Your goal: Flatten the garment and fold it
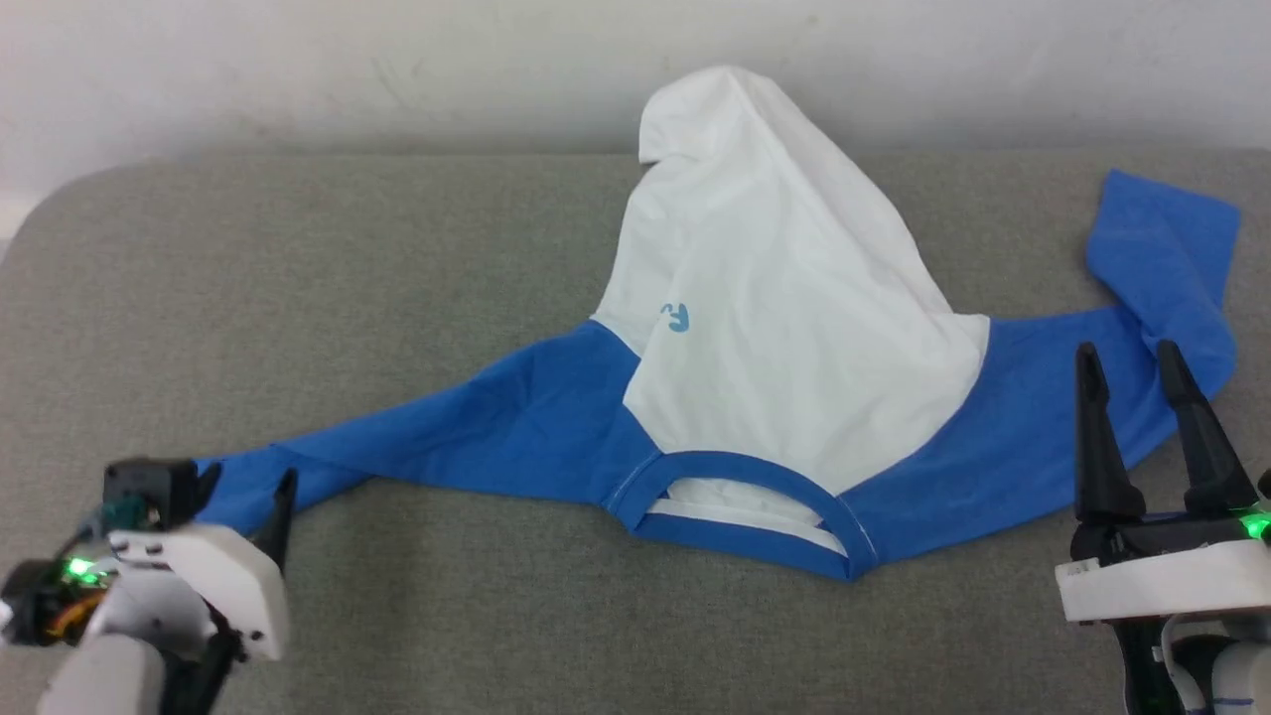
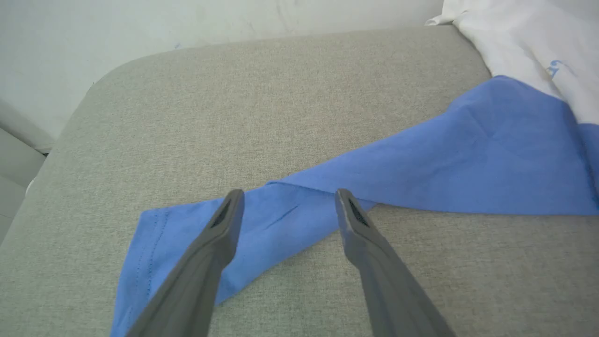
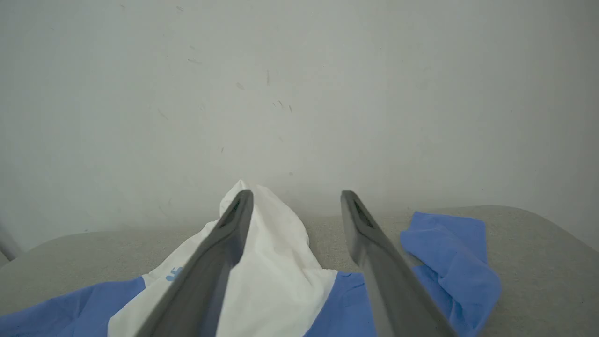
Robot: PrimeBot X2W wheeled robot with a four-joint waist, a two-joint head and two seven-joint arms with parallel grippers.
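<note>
The garment (image 1: 775, 298) lies on the grey padded surface (image 1: 298, 298), neckband (image 1: 745, 477) toward me. Its white body is bunched into a peak that leans on the back wall. One blue sleeve (image 1: 447, 427) stretches to the lower left. The other sleeve (image 1: 1162, 258) runs right and doubles back on itself. My left gripper (image 1: 246, 487) is open over the left sleeve's cuff end (image 2: 154, 234), its fingers (image 2: 224, 224) straddling the blue cloth (image 2: 468, 159). My right gripper (image 1: 1127, 353) is open above the right sleeve's shoulder part, with nothing between its fingers (image 3: 234, 220); past them show the white body (image 3: 276, 271) and the folded sleeve (image 3: 449, 248).
A pale wall (image 1: 298, 70) runs directly behind the padded surface. The surface has a rounded corner (image 2: 107, 79) at the far left, with a drop beyond it. Bare grey fabric lies left of the white body and in front of the neckband.
</note>
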